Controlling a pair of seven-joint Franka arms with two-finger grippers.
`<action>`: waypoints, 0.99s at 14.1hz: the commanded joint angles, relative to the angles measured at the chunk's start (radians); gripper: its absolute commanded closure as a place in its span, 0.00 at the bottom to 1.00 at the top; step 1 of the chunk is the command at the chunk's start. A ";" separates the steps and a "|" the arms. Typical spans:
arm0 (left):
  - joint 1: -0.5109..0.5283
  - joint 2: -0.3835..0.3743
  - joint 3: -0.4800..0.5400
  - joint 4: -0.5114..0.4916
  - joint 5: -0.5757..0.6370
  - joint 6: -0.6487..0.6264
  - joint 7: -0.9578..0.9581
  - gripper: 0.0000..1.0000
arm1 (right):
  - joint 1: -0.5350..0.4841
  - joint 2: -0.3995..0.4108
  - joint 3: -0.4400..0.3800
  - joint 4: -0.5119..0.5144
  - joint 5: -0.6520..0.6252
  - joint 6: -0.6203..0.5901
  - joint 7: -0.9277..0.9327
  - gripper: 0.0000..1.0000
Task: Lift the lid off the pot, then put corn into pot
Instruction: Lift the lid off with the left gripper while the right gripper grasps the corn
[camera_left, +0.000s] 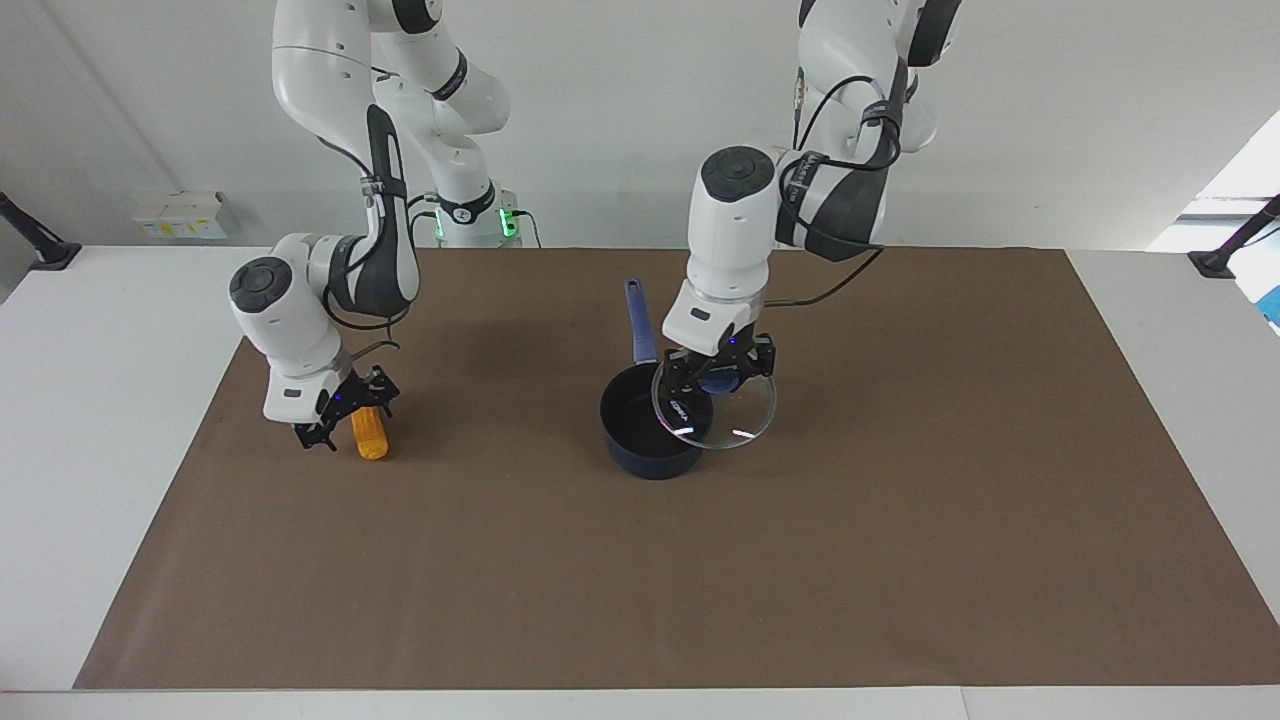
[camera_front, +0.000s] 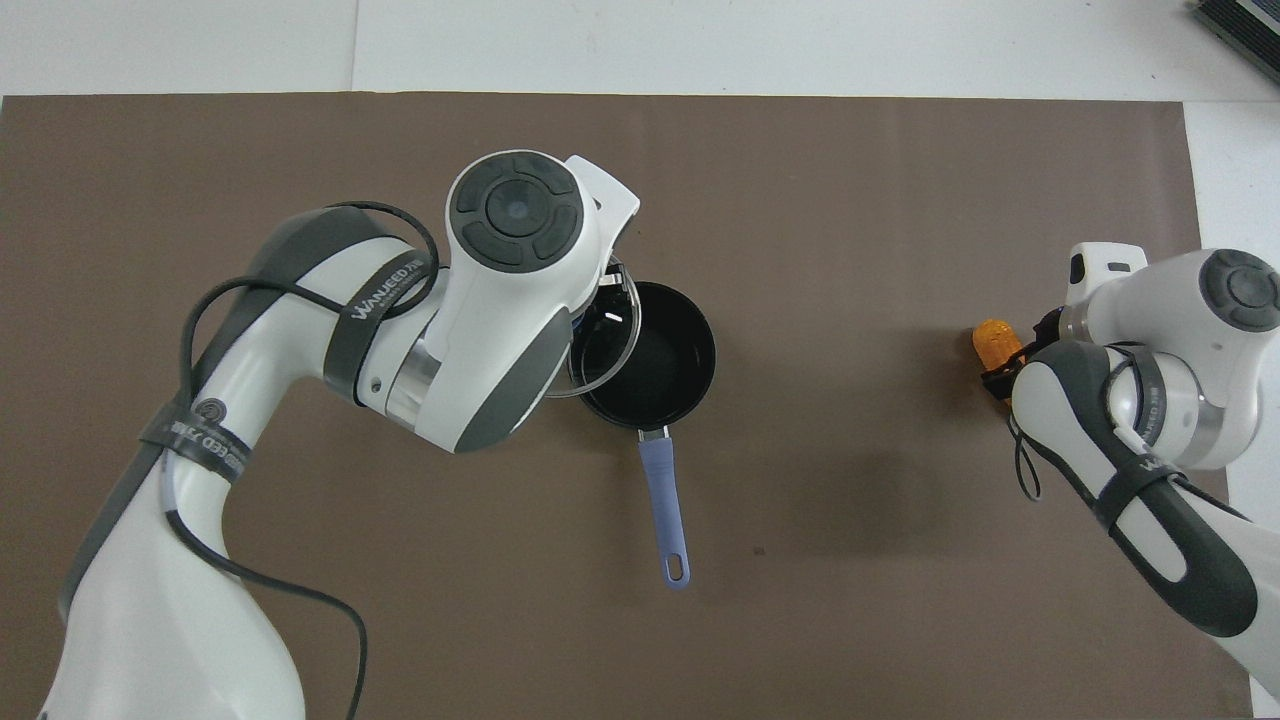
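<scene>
The dark navy pot (camera_left: 640, 428) stands open mid-table, its blue handle (camera_left: 638, 320) pointing toward the robots; it also shows in the overhead view (camera_front: 665, 372). My left gripper (camera_left: 718, 372) is shut on the blue knob of the clear glass lid (camera_left: 745, 415). It holds the lid tilted, just above the pot's rim and shifted toward the left arm's end of the table. In the overhead view the lid's rim (camera_front: 612, 345) shows under the left arm. The orange-yellow corn (camera_left: 371, 434) lies on the mat toward the right arm's end, also seen from overhead (camera_front: 995, 343). My right gripper (camera_left: 345, 418) is low at the corn, covering its nearer end.
A brown mat (camera_left: 900, 560) covers most of the white table (camera_left: 110, 400). A small white box (camera_left: 180, 215) sits at the table's edge near the right arm's base.
</scene>
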 joint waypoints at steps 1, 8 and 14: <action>0.080 -0.109 -0.007 -0.121 0.012 -0.001 0.155 1.00 | -0.008 -0.013 0.007 -0.023 0.014 0.019 -0.038 0.00; 0.288 -0.208 -0.009 -0.262 0.001 0.055 0.548 1.00 | -0.003 -0.007 0.008 -0.008 0.016 0.013 0.034 1.00; 0.456 -0.259 -0.009 -0.396 -0.034 0.181 0.846 1.00 | 0.062 -0.088 0.011 0.146 0.056 -0.170 0.316 1.00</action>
